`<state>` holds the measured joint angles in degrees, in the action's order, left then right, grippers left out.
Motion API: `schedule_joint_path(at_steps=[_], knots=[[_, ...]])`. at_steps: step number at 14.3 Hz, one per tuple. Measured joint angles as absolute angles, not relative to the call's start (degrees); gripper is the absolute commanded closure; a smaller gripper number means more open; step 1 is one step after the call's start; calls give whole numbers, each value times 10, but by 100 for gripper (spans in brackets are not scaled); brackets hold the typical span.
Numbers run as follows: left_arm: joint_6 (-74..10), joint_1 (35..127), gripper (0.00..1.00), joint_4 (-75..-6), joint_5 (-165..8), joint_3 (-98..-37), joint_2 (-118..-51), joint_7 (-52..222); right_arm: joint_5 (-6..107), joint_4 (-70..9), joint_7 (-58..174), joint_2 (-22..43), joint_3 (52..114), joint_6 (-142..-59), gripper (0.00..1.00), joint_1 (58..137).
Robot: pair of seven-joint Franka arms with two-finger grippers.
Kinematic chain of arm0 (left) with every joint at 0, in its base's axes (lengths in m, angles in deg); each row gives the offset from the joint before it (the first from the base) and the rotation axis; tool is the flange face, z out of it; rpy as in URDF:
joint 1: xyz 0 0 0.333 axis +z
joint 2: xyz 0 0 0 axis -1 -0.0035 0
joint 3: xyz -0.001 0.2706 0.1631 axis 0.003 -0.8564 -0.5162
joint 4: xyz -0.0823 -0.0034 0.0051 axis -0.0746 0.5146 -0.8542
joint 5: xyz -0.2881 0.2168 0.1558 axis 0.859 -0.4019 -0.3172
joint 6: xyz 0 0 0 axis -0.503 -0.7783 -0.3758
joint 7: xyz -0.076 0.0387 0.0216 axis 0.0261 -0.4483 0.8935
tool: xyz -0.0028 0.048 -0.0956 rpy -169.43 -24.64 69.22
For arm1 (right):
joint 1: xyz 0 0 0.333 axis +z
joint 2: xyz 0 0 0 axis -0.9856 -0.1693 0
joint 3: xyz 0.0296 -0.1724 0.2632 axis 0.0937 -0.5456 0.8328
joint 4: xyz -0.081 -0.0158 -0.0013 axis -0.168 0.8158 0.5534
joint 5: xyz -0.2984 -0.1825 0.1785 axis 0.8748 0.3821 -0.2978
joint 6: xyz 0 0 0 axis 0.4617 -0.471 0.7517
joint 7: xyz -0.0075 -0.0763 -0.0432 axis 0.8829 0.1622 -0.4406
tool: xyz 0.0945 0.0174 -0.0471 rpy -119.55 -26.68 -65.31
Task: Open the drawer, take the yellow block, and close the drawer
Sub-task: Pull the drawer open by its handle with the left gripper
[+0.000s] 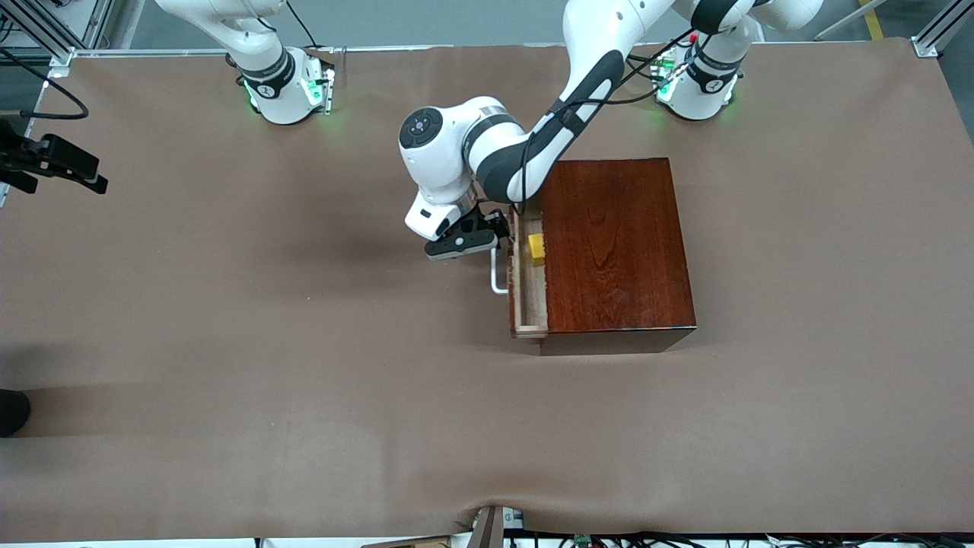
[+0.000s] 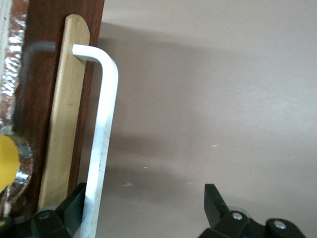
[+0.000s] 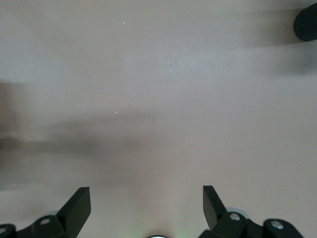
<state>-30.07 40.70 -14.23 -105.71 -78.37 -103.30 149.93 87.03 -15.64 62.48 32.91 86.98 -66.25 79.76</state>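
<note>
The dark reddish-brown box (image 1: 616,243) stands on the table near the left arm's base. Its pale wood drawer (image 1: 527,297) is pulled out a little, on the side toward the right arm's end. The yellow block (image 1: 536,248) lies in the drawer, partly under the box top. My left gripper (image 1: 494,234) is at the white handle (image 1: 498,278). In the left wrist view the left gripper (image 2: 146,203) is open, and the handle (image 2: 101,134) runs just inside one finger (image 2: 74,206). A bit of the yellow block (image 2: 7,161) shows there. My right gripper (image 3: 146,203) is open and empty over bare table.
My black right gripper hangs high at the table edge at the right arm's end, with a dark object (image 1: 11,411) nearer the front camera. The brown table cover (image 1: 304,342) has a wrinkled front edge.
</note>
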Motion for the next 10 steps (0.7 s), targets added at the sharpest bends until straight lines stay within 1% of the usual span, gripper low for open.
schedule_joint_path(at_steps=[3,10], knots=[[-315,404,0,-137,-1055,-784,-1037,1509,870,-156,625,329,870,-663,0,798],[-326,385,0,-89,-1055,-788,-1064,1519,870,-156,625,322,869,-664,0,797]])
